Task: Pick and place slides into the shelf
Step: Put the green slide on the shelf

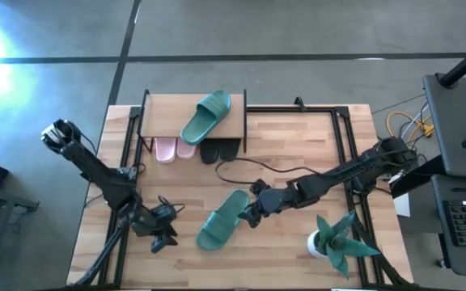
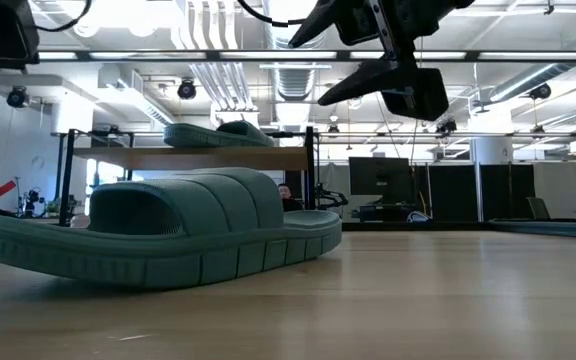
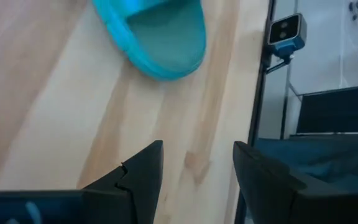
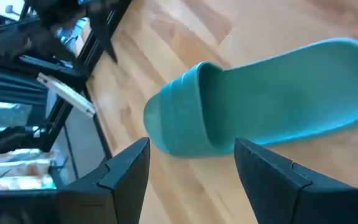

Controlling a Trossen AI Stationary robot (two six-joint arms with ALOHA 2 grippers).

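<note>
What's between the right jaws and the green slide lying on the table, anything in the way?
Nothing visible. The right gripper hangs with open jaws just beside the teal slide on the table, with only bare wood between them. A black cable lies farther back, toward the shelf, not between the two.

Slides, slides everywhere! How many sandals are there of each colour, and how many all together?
Teal green rubber slides: 2, one on the shelf's wooden top board, one on the table
Pale pink rubber slides: 2, side by side under the top board
Black rubber slides: 2, under the top board beside the pink ones
Total: 6
</note>
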